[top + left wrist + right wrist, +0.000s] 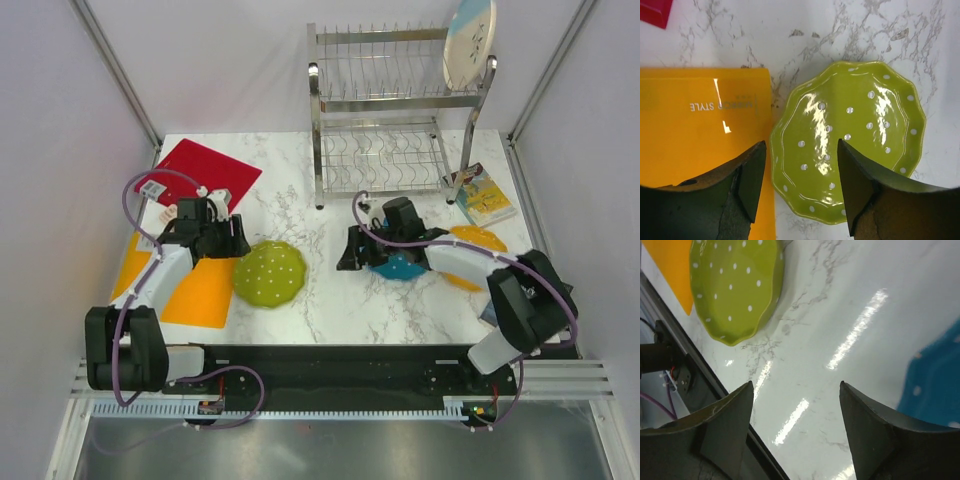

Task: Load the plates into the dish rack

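Marble table [300,205]: dish rack [317,140] at twelve o'clock, booklet [483,193] at two, red board [205,165] at ten. Orange mat [200,290] at eight, lime-green plate [270,272] just beside it, nearer centre. Blue plate [400,268] and orange plate [478,240] close together at three.

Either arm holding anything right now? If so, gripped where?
Nothing is held. The left gripper has its fingers open above the lime-green plate, at its edge by the orange mat. The right gripper is open over bare table, beside the blue plate.

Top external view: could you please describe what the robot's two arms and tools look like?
The left arm and the right arm share chunky black joint blocks and white links, each trailed by a looping purple cable. The left tool and the right tool are black, with two wedge-shaped fingers.
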Robot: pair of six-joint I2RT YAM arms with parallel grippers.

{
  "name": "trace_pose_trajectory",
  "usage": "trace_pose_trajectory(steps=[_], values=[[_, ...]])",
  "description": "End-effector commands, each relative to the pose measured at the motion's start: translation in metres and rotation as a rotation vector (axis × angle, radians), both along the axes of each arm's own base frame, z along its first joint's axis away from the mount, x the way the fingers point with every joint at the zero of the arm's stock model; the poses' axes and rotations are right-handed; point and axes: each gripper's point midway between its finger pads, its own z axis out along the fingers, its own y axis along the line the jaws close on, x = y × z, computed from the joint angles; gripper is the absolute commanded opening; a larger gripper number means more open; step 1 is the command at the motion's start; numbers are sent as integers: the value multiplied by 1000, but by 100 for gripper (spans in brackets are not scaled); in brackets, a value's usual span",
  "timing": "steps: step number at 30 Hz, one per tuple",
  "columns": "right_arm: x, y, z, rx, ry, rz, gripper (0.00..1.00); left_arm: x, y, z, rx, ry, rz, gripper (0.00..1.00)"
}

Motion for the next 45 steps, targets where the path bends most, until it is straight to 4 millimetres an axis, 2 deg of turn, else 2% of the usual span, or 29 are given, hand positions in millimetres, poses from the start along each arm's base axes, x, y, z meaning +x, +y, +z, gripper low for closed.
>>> trace_pose_trajectory(steps=[1,3,4,5,6,7,13,17,19,24,30,31,34,41,45], values=[[9,63,22,172,-42,156,76,-18,-3,-19,-63,111,98,65],[11,75,8,172,-10,159,76,-23,0,-24,-60,128,123,65],[17,82,11,193,-16,151,77,-24,0,-24,-62,133,142,65],[17,87,8,196,-6,151,76,-23,6,-26,-39,135,172,65],[16,92,-2,188,19,155,77,-25,8,-29,-33,145,189,65],[19,96,-3,191,16,150,77,-27,9,-31,-38,159,207,66],[22,103,-24,180,52,126,78,-39,8,-52,-54,226,245,67],[24,105,-48,161,101,113,78,-42,0,-63,-85,251,221,61],[26,109,-52,167,103,112,78,-44,-2,-66,-93,265,213,58],[22,116,-70,190,146,127,77,-49,-11,-68,-136,287,175,43],[11,117,-93,211,223,142,76,-53,-18,-69,-171,292,150,23],[6,117,-96,212,239,156,75,-54,-19,-69,-177,293,145,14],[-5,115,-107,217,281,176,74,-54,-22,-71,-187,295,130,2],[-40,124,-109,293,412,297,73,-53,-28,-69,-209,257,93,2],[-46,130,-109,306,435,317,69,-55,-35,-64,-240,234,64,2]])
